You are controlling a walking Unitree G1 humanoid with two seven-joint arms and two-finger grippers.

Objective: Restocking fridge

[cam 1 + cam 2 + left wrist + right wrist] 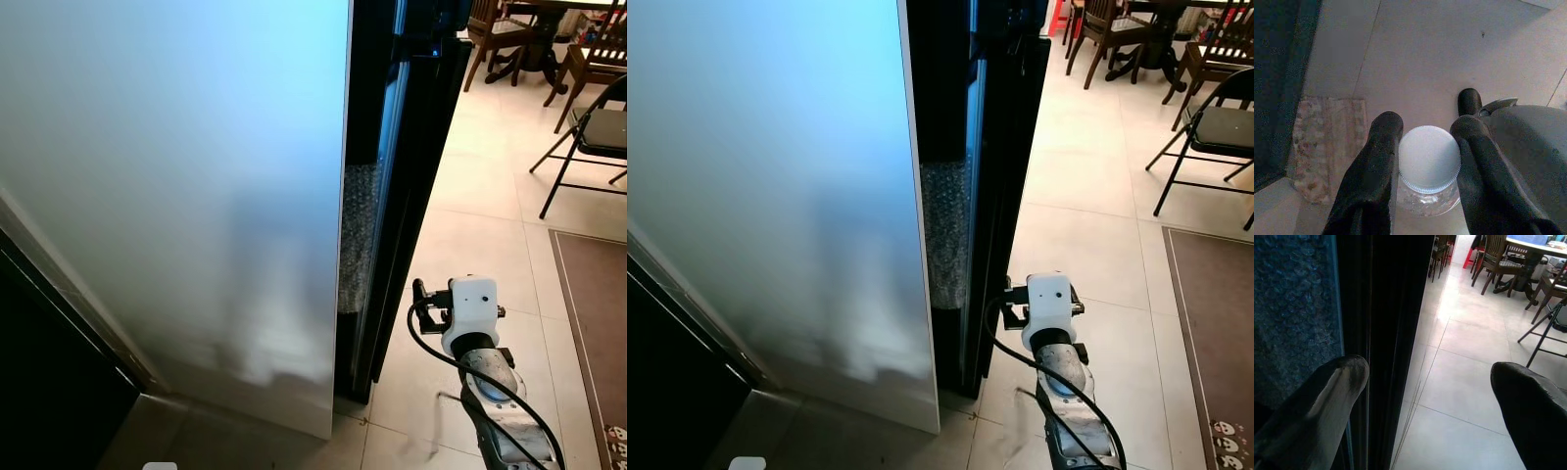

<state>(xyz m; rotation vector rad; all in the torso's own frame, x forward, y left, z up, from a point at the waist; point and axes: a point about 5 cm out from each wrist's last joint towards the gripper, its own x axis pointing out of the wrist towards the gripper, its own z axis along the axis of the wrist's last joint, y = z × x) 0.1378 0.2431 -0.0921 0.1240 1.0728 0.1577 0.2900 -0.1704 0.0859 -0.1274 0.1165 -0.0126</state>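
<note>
gripping round ribbed cap (1428, 159), left fingers (1376, 166).

No readable text, labels or nos. anywhere in these views.

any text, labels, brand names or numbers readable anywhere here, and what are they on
None: no readable text in any view.
Bottle held in the left hand: plain white cap, no print; its clear body shows no label from above.
Fridge door: bare, with no badge or sticker to see.
Right hand, open by the dark door edge: no markings.
Rug corner: small printed figures, not letters.
</note>
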